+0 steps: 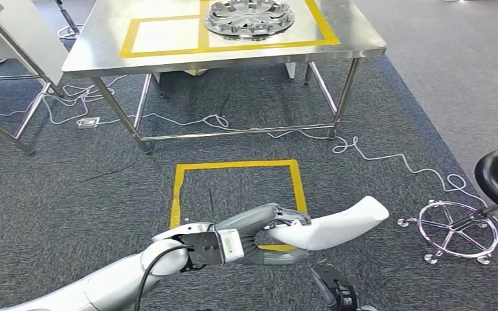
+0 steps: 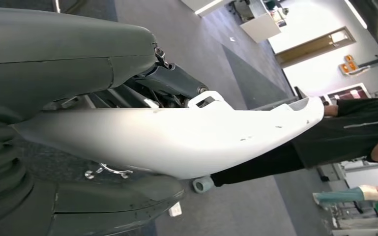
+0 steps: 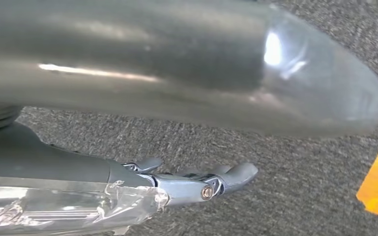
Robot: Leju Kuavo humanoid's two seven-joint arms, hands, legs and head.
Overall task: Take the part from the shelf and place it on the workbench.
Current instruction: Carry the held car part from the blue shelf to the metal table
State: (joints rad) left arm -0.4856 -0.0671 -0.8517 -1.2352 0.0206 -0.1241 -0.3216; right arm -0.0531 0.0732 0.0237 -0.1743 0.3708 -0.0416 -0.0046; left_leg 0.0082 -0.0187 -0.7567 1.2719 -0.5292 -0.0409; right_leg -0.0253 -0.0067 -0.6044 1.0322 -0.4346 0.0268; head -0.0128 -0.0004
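Grey carpet [image 1: 71, 194] with a yellow-taped square [image 1: 236, 170] lies ahead, and beyond it stands the steel workbench [image 1: 103, 52]. We hold the white part [image 1: 337, 227] in our left hand [image 1: 265, 233], fingers wrapped around one end, the rest jutting free. Our right hand [image 3: 196, 184] hangs empty, fingers loosely apart. Risk: the overhanging end could lever the part loose, or clip the bench edge.

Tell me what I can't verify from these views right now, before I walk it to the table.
- Left hand fingers under the white part: hidden by the part in the head view and the left wrist view.
- Right hand: cut off by the bottom edge of the head view; in the right wrist view the thumb fills much of the picture.
- Wheel cover on the table: cut off by the top edge.
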